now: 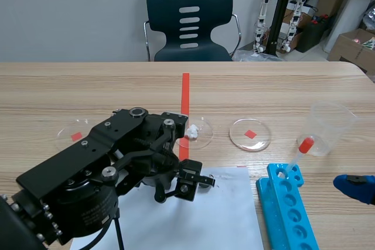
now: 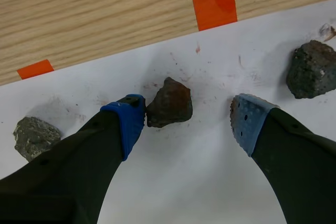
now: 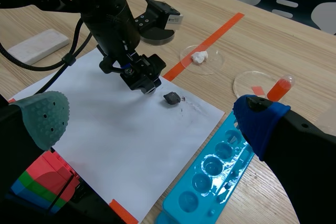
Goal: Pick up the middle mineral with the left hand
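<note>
The middle mineral [image 2: 169, 103] lies on the white paper [image 2: 210, 171] between the fingers of the left claw [image 2: 187, 116]. The claw stands open: one blue pad [image 2: 128, 121] touches the stone, the other is apart from it

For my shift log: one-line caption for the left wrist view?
Open left gripper straddles the middle mineral on white paper, one pad right beside it.

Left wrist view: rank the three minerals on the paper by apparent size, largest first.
1. Dark grey mineral, even cut off at the edge.
2–3. Reddish-brown middle mineral and grey-green mineral: about alike, not ranked; the grey-green one may be partly hidden.
</note>
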Controlling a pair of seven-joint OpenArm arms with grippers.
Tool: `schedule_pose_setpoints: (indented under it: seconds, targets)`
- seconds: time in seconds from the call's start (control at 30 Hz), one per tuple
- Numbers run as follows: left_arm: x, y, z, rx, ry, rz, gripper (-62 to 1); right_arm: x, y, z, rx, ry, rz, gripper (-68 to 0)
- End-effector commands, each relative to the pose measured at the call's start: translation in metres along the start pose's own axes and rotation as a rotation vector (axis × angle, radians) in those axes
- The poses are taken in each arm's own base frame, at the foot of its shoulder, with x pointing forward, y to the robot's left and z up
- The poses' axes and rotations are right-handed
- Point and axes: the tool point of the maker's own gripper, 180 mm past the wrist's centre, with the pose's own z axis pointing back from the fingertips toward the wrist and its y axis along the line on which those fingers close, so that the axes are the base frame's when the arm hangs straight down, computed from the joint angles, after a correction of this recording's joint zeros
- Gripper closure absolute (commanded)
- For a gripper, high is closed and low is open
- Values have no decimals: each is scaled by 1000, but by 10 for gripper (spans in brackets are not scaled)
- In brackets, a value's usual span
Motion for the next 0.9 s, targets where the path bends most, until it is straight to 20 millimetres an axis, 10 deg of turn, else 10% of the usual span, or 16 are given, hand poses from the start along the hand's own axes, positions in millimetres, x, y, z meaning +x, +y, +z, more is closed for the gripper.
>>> schedule_pose_setpoints:
  seconds: [0.0, 0.87]
  targets:
    - [9, -2, 4, -5, -34, 3, -359, 7, -2, -1, -6, -30, -6, -679]
    - [8, 4, -6, 20, -62, 7, -278, 7, -2, -1, -6, -30, -6, -679]
